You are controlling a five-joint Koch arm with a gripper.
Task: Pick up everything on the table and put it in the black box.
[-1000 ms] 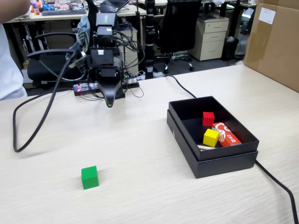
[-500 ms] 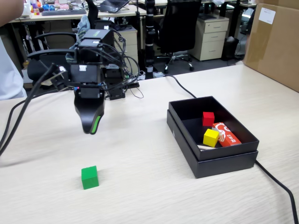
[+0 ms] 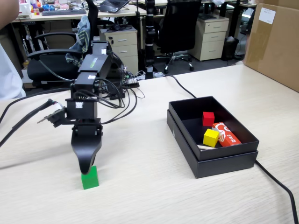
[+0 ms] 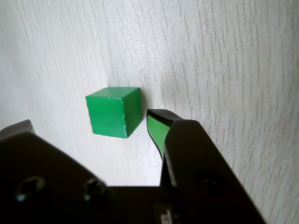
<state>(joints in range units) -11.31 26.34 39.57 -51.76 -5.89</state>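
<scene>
A small green cube [image 3: 89,178] [image 4: 113,112] rests on the pale wood-grain table [image 3: 149,191] near its front left in the fixed view. My gripper [image 3: 85,170] [image 4: 88,125] hangs just above and behind it, tips pointing down. In the wrist view the jaws stand open, wider than the cube, which lies a little ahead of the tips and touches neither of them. The black box [image 3: 180,129] sits to the right in the fixed view, well away from the gripper.
Inside the box lie a red cube [image 3: 208,118], a yellow cube [image 3: 211,137] and a red-and-white packet [image 3: 226,134]. A black cable [image 3: 275,179] runs past the box's right corner. A brown carton [image 3: 273,42] stands at the far right.
The arm has swung from the back of the table forward and down, so the gripper now sits just above the green cube. The cube has not moved.
</scene>
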